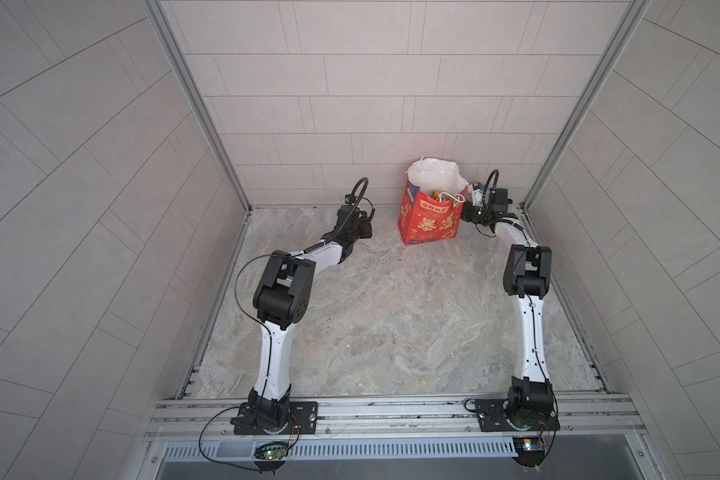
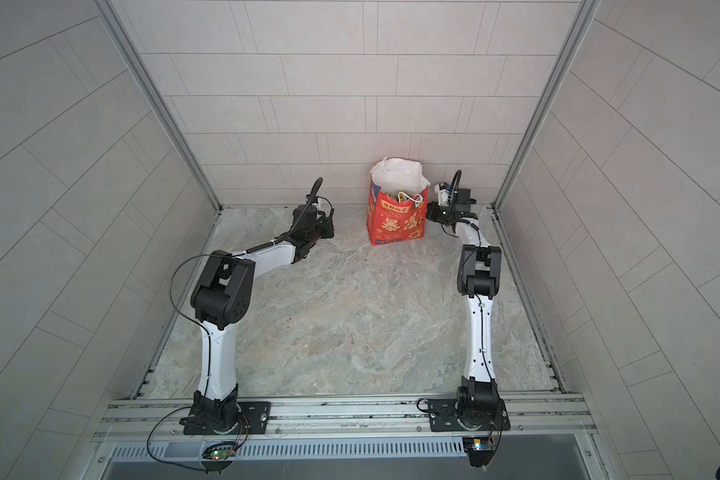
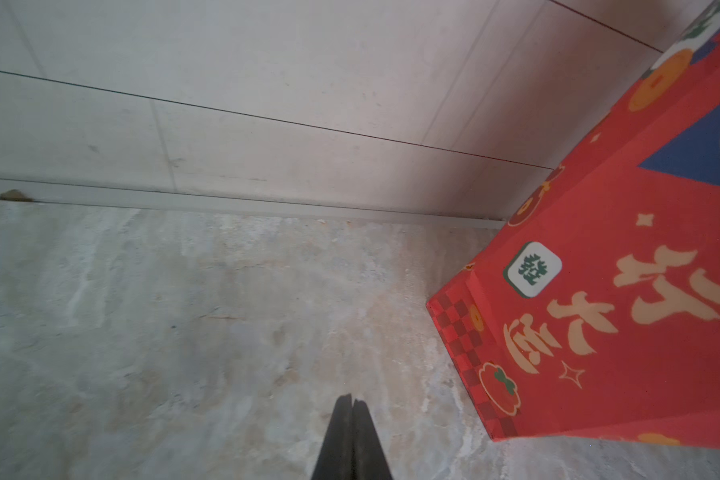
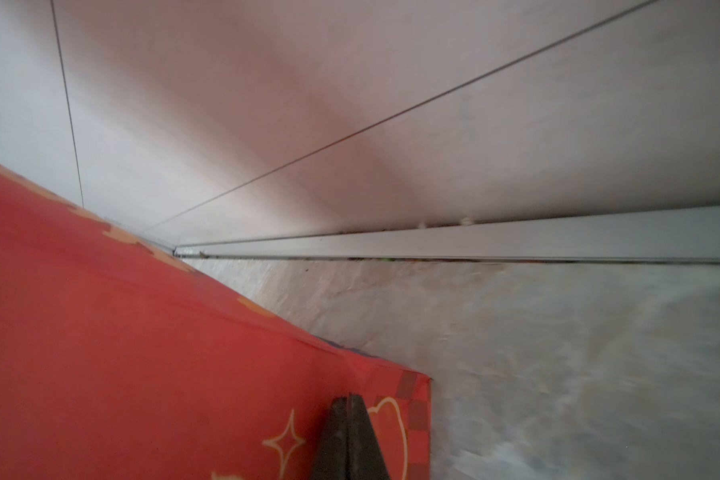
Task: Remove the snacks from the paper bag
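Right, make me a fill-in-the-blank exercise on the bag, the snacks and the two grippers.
1. The paper bag is mostly ____ on the outside.
2. The snacks lie ____ the bag.
3. The left gripper and the right gripper both have their jaws ____.
4. In both top views, the gripper nearer the bag is the ____ one.

Missing words: red; inside; shut; right.
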Tool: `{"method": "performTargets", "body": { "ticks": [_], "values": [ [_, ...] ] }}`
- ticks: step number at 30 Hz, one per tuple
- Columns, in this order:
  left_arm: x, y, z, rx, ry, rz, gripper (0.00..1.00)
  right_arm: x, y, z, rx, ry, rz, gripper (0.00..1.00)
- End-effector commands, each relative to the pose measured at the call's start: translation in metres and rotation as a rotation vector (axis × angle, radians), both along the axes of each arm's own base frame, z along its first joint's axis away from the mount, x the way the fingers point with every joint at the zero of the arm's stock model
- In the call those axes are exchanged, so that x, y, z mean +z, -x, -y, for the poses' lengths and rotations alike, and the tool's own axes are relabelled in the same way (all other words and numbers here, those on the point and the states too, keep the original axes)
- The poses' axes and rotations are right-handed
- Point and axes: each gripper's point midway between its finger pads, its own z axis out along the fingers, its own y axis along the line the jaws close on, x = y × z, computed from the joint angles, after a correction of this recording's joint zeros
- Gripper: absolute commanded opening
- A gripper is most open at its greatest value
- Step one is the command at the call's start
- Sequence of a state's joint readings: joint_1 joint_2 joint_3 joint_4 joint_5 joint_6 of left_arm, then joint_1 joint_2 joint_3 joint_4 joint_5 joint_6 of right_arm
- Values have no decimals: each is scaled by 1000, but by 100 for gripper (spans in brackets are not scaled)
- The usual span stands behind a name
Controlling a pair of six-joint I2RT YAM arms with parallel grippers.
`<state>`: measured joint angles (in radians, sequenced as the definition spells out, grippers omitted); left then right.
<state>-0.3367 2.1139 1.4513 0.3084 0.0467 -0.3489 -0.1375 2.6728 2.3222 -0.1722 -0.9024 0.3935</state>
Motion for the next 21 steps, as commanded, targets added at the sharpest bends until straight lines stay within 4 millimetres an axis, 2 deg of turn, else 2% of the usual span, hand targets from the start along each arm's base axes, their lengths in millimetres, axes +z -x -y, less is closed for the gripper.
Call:
{"method": "performTargets", "body": {
  "ticks": [1, 7, 12, 15, 17, 21],
  "values": [
    [24, 1, -29, 60, 40, 52, 1, 28, 20, -42, 105, 106, 21, 5],
    [13, 9, -70, 123, 29, 23, 0, 18, 58, -102, 235, 333, -19, 7],
    [3, 11, -91, 152, 27, -16, 0, 23, 87, -141, 289, 310, -8, 7],
    [0, 12, -101, 167, 19, -24, 0, 31, 107, -157, 300, 298, 30, 7],
    [-2, 12, -103, 164, 21, -29, 0, 38, 118, -158, 272, 288, 50, 9],
    [-6, 10, -98, 139, 28, -36, 0, 64, 108, -121, 57, 219, 36, 12]
  ]
}}
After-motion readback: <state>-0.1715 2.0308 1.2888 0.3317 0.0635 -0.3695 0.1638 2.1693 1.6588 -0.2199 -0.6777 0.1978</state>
